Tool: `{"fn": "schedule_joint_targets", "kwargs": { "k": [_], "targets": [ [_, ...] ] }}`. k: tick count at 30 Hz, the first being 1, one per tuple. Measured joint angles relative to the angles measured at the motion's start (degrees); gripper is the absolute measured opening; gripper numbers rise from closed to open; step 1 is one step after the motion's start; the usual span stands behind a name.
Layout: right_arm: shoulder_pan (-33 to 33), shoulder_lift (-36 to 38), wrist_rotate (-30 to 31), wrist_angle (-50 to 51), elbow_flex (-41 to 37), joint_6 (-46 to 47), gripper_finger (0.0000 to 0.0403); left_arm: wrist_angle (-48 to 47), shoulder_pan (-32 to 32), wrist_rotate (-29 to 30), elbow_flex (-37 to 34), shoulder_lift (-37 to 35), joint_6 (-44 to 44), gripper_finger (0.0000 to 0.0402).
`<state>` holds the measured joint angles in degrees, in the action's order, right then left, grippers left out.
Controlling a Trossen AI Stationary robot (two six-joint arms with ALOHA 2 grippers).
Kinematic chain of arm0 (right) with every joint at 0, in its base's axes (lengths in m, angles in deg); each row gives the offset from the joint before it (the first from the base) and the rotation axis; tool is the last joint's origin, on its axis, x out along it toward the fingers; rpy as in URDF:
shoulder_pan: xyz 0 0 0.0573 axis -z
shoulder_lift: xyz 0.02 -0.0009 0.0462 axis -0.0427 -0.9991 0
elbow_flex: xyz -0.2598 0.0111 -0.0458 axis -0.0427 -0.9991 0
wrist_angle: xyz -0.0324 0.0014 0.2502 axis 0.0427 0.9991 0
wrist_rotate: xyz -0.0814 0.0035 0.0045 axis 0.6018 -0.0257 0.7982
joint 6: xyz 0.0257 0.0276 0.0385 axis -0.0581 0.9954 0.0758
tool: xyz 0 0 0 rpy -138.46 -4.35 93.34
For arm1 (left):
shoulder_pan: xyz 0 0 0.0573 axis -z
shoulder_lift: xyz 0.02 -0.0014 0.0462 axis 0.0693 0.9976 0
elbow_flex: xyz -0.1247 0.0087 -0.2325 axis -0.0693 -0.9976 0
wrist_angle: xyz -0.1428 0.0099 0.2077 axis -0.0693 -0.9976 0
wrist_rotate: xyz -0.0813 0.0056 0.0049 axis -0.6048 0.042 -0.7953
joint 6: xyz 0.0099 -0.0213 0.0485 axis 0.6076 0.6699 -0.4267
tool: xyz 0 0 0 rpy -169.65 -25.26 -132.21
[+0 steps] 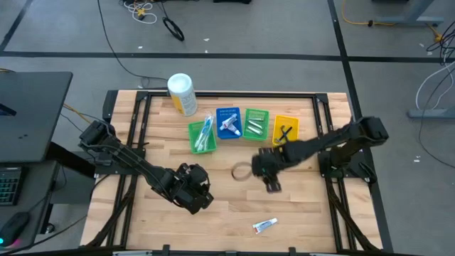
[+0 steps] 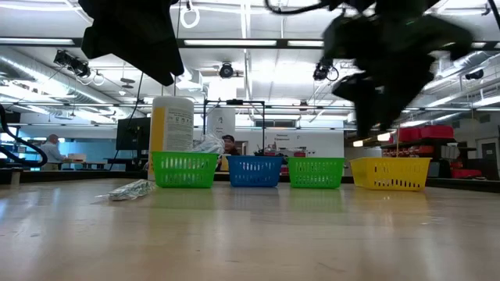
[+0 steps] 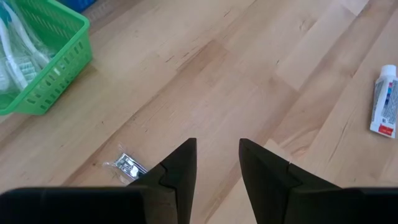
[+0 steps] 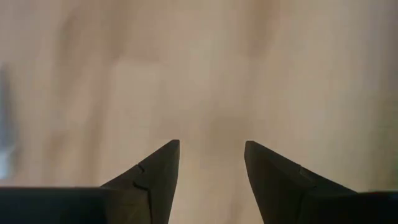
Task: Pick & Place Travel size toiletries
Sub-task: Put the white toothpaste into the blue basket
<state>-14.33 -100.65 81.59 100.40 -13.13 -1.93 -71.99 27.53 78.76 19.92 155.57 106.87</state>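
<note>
A: From above, what step was in hand?
B: Sorting was mostly done; four bins [image 1: 244,125] held items, one toothpaste tube [image 1: 265,225] lay near the front edge of the bench [image 1: 306,206]. The right gripper [image 1: 272,186] hung over mid-bench.
A: And the wrist views?
B: The left gripper [image 3: 217,163] had fingers apart, empty, a silvery packet [image 3: 127,165] beside it; the right's fingers were also apart. Next probably called for descending on tube or packet.
</note>
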Motion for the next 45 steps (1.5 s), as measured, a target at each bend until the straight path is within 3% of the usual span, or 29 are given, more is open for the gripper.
{"fn": "schedule_joint_targets", "kwargs": {
  "k": [6, 11, 14, 17, 26, 36, 40, 45],
  "targets": [
    [-12.9, 0.0, -7.9, -2.2, -4.5, 0.8, 0.0191, 0.0, 0.0, 0.1, 0.0, 0.0, -2.5, 0.0128],
    [-22.3, -0.1, -7.4, -16.4, -12.0, 1.0, 0.0191, 0.1, 0.0, 0.1, 0.0, 0.0, -5.9, 0.0128],
    [-25.2, -0.1, -4.2, -27.9, -14.9, 5.2, 0.0191, 0.1, 0.0, 0.2, 0.0, 0.0, -8.0, 0.0128],
    [-26.3, -0.1, -2.4, -35.8, -15.9, 10.3, 0.0191, 0.1, 0.0, 0.2, 0.0, 0.0, -9.9, 0.0128],
    [-27.0, -3.7, -3.6, -43.1, -16.1, 13.1, 0.0205, 0.1, 0.0, 0.1, 0.0, 0.0, -13.4, 0.0128],
    [-27.3, -10.7, -1.1, -43.6, -16.0, 14.3, 0.0202, 0.2, 0.0, 0.1, 0.0, 0.0, -14.0, 0.0128],
    [-27.3, -10.8, 0.5, -43.3, -16.0, 12.1, 0.0178, 0.2, 0.0, 0.1, 0.0, 0.0, -13.9, 0.0128],
    [-27.2, -10.9, 1.1, -42.1, -15.9, 11.8, 0.0117, 0.2, 0.0, 0.1, 0.0, 0.0, -13.9, 0.0128]
  ]
}}
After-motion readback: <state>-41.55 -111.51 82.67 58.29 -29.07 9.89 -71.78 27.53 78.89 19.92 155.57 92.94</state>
